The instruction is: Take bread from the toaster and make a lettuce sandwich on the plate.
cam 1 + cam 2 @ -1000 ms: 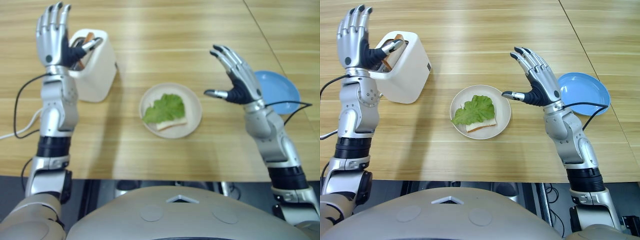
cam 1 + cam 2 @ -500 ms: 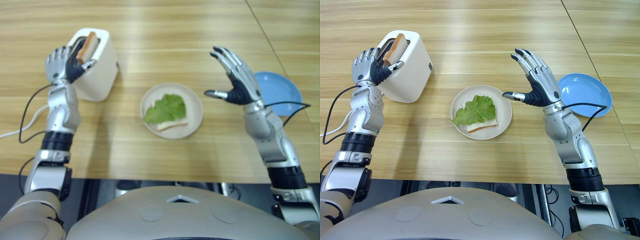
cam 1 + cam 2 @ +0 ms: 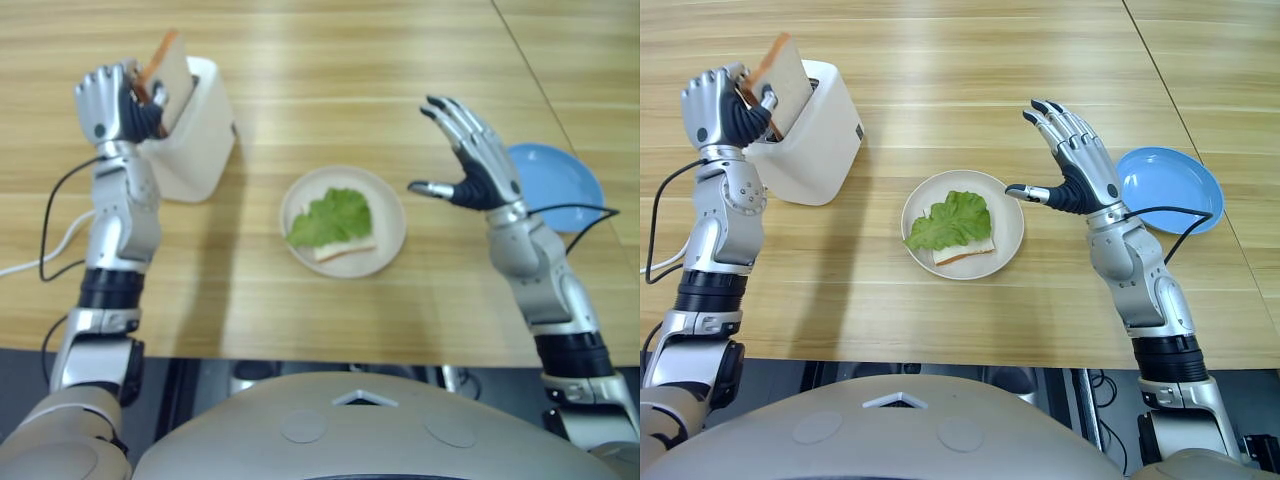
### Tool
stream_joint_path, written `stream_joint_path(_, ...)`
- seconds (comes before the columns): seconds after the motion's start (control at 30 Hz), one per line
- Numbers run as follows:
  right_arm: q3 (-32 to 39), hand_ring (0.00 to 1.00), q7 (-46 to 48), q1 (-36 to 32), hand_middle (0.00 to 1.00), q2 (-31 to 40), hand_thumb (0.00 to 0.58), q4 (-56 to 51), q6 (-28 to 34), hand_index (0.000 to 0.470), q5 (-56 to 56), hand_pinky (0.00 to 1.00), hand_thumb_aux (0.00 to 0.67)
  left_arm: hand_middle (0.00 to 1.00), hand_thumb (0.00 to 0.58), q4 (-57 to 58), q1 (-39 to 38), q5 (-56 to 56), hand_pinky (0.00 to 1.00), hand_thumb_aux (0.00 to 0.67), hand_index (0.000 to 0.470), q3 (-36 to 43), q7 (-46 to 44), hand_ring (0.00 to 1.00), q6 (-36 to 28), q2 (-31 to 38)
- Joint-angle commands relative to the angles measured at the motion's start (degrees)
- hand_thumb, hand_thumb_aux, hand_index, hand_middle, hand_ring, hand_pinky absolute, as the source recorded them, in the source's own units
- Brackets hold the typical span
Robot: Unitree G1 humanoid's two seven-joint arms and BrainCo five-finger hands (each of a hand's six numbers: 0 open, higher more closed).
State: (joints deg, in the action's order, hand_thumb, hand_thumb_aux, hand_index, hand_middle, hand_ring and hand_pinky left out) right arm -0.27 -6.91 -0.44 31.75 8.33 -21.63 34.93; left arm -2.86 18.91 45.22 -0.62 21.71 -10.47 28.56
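My left hand (image 3: 722, 103) is shut on a slice of bread (image 3: 780, 72), holding it tilted just above the slot of the white toaster (image 3: 818, 135) at the left of the table. On the round beige plate (image 3: 1008, 222) in the middle lies another bread slice (image 3: 965, 248) with a green lettuce leaf (image 3: 948, 220) on top. To the right of the plate my right hand (image 3: 1075, 170) hangs above the table with its fingers spread, holding nothing.
A blue plate (image 3: 1170, 180) lies on the wooden table behind my right hand. A black cable (image 3: 1170, 222) runs past it, and the toaster's cord (image 3: 35, 262) trails off to the left edge.
My left hand came down to the toaster, closed on the bread slice and has lifted it partly out of the slot. The right hand has stayed where it was.
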Motion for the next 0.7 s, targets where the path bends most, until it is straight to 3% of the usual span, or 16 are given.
stream_joint_path(0.03, -0.65, 0.0, -0.2, 0.33, 0.0, -0.44, 0.0, -0.68, 0.29, 0.0, -0.11, 0.0, 0.0, 1.0, 0.58, -11.26, -1.81, -6.0, 1.0, 0.67, 0.46, -4.76, 4.6, 1.0, 7.79, -2.41)
stream_joint_path(0.2, -2.37, 0.0, 0.28, 0.17, 0.0, -1.65, 0.0, -2.23, -0.1, 0.0, -5.53, 0.0, 0.0, 1.0, 0.58, -15.21, -0.83, -27.37, 1.0, 0.67, 0.46, -4.1, -8.65, 1.0, 14.4, -7.13)
stream_joint_path(0.37, -5.78, 0.0, 1.32, 0.3, 0.0, -2.52, 0.0, -3.5, -0.46, 0.0, -12.73, 0.0, 0.0, 1.0, 0.58, -10.06, -1.74, -42.66, 1.0, 0.67, 0.46, 4.84, -29.11, 1.0, 11.64, -10.24)
stream_joint_path(0.47, -8.07, 0.0, 2.25, 0.22, 0.0, -2.5, 0.0, -4.38, -0.72, 0.0, -17.09, 0.0, 0.0, 1.0, 0.58, -6.9, -3.62, -44.66, 1.0, 0.67, 0.46, 9.31, -36.16, 1.0, 10.43, -10.56)
stream_joint_path(0.7, -9.64, 0.0, 2.76, 1.8, 0.0, -3.49, 0.0, -4.56, -2.23, 0.0, -19.52, 0.0, 0.0, 1.0, 0.58, -0.42, -3.79, -43.21, 1.0, 0.67, 0.46, 12.01, -41.48, 1.0, 10.14, -10.87)
